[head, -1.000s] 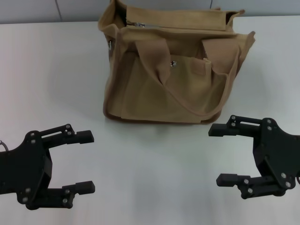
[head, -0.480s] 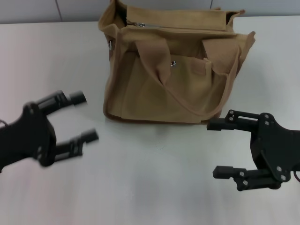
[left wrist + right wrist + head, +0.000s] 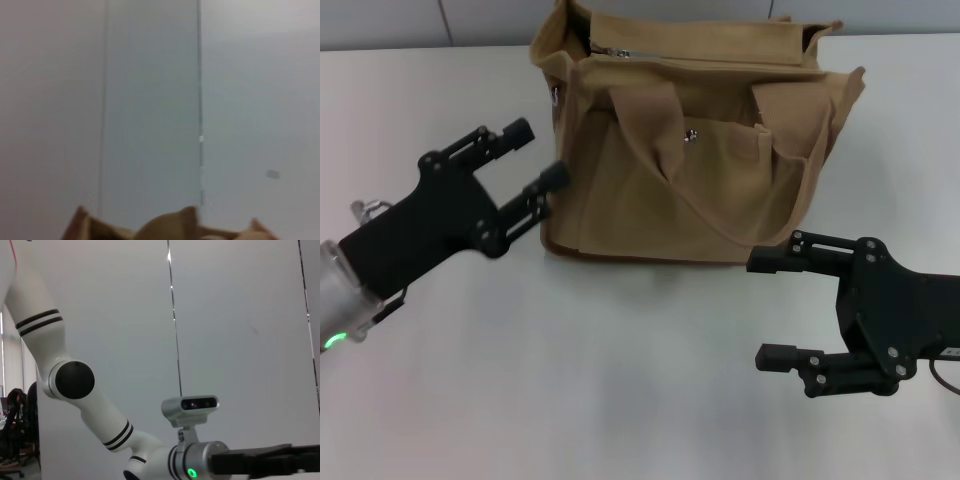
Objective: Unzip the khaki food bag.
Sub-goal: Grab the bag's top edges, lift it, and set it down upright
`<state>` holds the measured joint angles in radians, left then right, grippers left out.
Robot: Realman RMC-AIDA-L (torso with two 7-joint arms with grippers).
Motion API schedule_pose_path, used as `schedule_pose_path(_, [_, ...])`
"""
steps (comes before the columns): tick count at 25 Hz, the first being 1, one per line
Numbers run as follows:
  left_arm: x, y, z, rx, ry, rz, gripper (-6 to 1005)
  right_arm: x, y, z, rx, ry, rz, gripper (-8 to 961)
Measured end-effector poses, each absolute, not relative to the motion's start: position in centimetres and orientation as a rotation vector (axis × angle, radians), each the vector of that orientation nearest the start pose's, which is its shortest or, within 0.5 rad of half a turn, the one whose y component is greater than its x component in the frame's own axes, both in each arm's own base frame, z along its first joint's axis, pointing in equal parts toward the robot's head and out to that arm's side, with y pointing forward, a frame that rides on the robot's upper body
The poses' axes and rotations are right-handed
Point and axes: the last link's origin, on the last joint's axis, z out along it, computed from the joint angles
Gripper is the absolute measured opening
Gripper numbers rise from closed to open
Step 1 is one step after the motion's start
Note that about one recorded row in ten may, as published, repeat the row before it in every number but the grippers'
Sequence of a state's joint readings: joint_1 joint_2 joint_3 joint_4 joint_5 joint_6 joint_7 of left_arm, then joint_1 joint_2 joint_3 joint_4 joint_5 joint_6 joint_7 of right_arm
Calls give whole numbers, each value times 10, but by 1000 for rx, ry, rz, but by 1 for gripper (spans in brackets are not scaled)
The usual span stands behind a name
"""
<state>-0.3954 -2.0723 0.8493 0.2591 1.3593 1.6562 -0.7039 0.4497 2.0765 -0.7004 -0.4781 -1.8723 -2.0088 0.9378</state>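
The khaki food bag (image 3: 690, 170) stands upright at the back middle of the white table, two wide handles drooping over its front pocket with a silver snap (image 3: 691, 135). Its top zipper (image 3: 620, 52) runs along the top, the pull near the bag's left end. My left gripper (image 3: 532, 157) is open, close to the bag's left side at mid height. My right gripper (image 3: 763, 308) is open, low in front of the bag's right corner. The bag's top edge (image 3: 170, 227) shows in the left wrist view.
The white table (image 3: 620, 380) spreads out in front of the bag. A grey wall (image 3: 380, 20) runs behind it. The right wrist view shows my left arm (image 3: 90, 405) and its wrist camera (image 3: 192, 407) against the wall.
My left gripper has swung toward the back and rightward from the table's front left to the bag's left side. My right gripper has edged slightly left and toward the back.
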Motion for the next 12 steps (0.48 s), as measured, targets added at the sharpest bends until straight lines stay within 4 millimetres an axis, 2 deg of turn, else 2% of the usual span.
schedule_pose_path(1, [-273, 287, -21, -2264, -295, -1144, 687, 245, 249, -4, -2824, 107, 1286, 760])
schedule_pose_path(6, [-268, 302, -29, -2234, -361, -1126, 440, 247, 247, -7, -2819, 128, 1288, 756])
schedule_pose_path(12, [-262, 311, -36, -2256, -377, -1109, 361, 250, 245, -10, -2804, 163, 1290, 752])
